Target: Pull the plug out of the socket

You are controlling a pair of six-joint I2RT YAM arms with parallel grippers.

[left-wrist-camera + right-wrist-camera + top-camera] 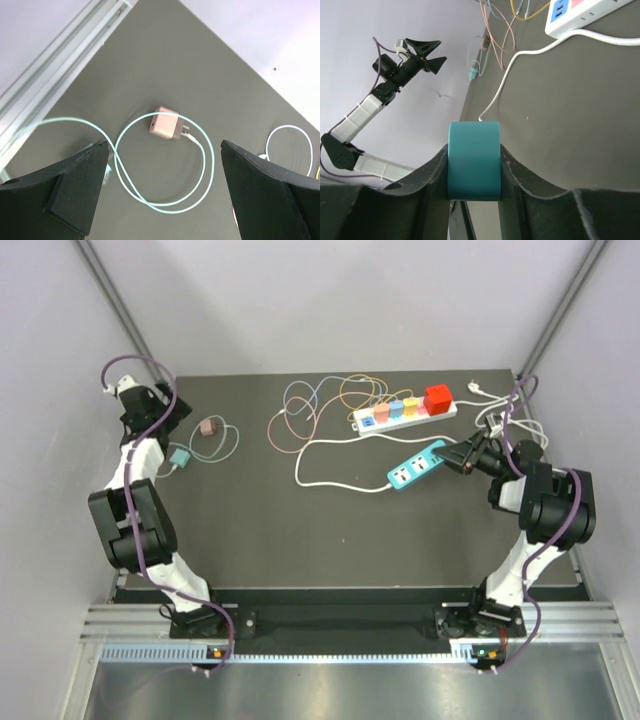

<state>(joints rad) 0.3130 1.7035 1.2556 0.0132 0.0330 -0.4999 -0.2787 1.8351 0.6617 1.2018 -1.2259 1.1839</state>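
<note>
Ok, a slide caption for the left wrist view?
Open left gripper over the pink plug, lying free on the table.

Left arm is standing stretched forward, left gripper (164, 150) gaping wide; right arm is reaching forward too, right gripper (473, 147) pinching the strip (415, 466) between its fingers.

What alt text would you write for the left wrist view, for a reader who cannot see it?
A small pink plug lies free on the dark table, its pale green cable looping around it. The left end effector hangs open above it.
</note>
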